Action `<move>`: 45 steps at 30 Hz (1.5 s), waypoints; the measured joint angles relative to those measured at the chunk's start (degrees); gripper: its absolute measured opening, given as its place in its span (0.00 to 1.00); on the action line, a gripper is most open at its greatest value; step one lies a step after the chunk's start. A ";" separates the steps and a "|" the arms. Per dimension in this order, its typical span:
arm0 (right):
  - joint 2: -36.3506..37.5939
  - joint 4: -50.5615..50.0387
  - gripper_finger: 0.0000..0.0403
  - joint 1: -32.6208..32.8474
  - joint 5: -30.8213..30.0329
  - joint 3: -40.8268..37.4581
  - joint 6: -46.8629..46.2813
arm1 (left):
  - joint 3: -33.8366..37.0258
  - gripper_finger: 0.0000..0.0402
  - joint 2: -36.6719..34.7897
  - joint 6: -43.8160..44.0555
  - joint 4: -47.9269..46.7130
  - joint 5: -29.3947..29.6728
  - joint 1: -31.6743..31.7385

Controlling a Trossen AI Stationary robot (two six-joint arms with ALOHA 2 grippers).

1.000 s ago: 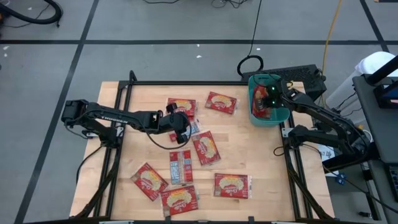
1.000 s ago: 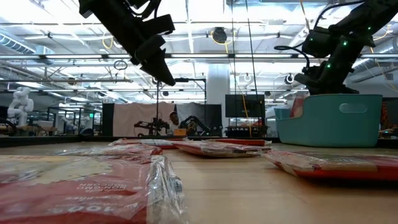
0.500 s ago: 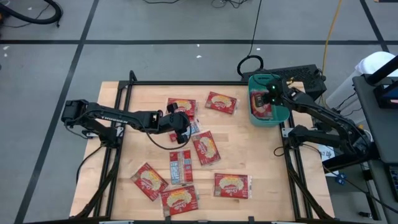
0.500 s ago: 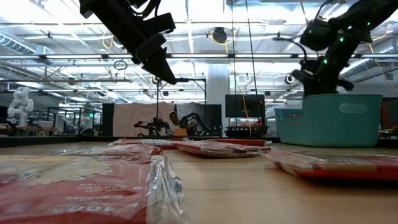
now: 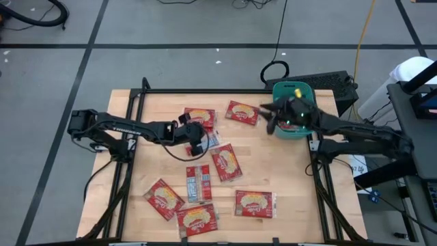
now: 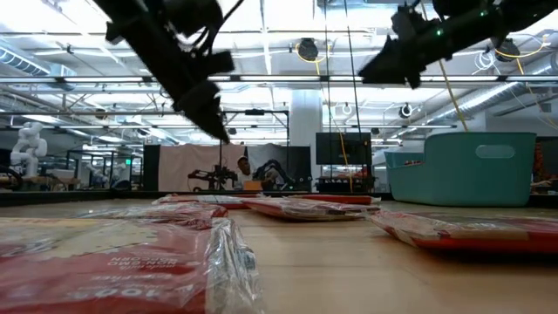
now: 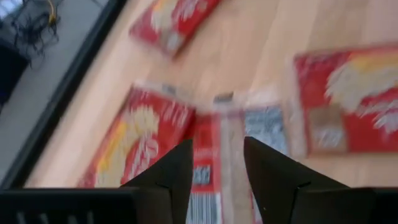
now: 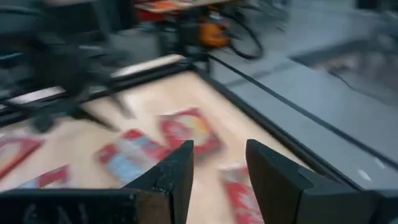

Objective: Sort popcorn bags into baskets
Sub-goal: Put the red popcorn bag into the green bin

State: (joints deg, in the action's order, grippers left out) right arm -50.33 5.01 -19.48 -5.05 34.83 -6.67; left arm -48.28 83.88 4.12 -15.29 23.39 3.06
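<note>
Several red popcorn bags lie flat on the wooden table: one at the far middle (image 5: pixel 243 112), a central one (image 5: pixel 226 162), and three near the near edge (image 5: pixel 254 203). A further bag shows its grey-silver side (image 5: pixel 197 183). My left gripper (image 5: pixel 203 137) (image 7: pixel 217 155) is open and hovers over the overlapping bags (image 5: pixel 199 117) left of centre; a barcode-marked bag (image 7: pixel 208 177) lies below its fingers. My right gripper (image 5: pixel 266 117) (image 8: pixel 219 162) is open and empty, raised just left of the teal basket (image 5: pixel 290 87) (image 6: pixel 466 167), whose inside the arm hides.
The basket stands at the table's far right corner. A dark metal frame runs along the table's edges (image 5: pixel 205 91). Bare wood lies between the bags and the basket (image 5: pixel 287 171). Beyond the table the low view shows a room with equipment and a person far off (image 6: pixel 244 170).
My right gripper has risen from over the basket and swung toward the table's left, now pointing out over the bags. The red bag seen at the basket's rim below it a second ago no longer shows. My left gripper has sunk a little toward the bags.
</note>
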 joint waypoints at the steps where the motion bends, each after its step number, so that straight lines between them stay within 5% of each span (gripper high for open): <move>1: -0.70 1.89 0.35 2.18 -1.03 -0.41 0.85 | 0.95 0.40 0.00 0.63 -0.03 -0.01 0.35; 9: -11.23 13.19 0.35 13.38 -6.85 -2.01 3.55 | 4.20 0.54 0.02 1.32 0.11 0.61 7.34; 21: -26.52 26.90 0.35 17.78 -6.90 -2.01 6.30 | 4.27 0.67 4.93 -9.83 -3.25 0.97 14.83; 28: -29.13 28.64 0.35 18.16 -6.89 -2.01 5.91 | 4.29 0.70 10.62 -14.90 -2.66 6.57 15.37; 35: -29.11 30.31 0.35 18.12 -6.89 -1.99 5.87 | 4.03 0.54 14.37 -17.67 0.61 5.55 17.31; 40: -29.11 30.82 0.35 18.12 -7.86 -1.99 3.40 | 4.16 0.27 15.19 -20.34 3.75 4.22 17.30; 43: -29.11 30.93 0.35 18.12 -12.71 -1.99 -1.67 | 4.26 0.07 14.35 -19.65 4.95 3.65 17.03; 45: -29.11 30.93 0.35 18.09 -17.45 -1.99 -6.18 | 4.27 0.03 13.20 -17.86 6.04 3.68 17.06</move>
State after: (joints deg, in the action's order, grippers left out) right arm -79.44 35.94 -1.39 -22.51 32.84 -12.84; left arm -44.01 97.08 -13.73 -9.26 27.07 20.12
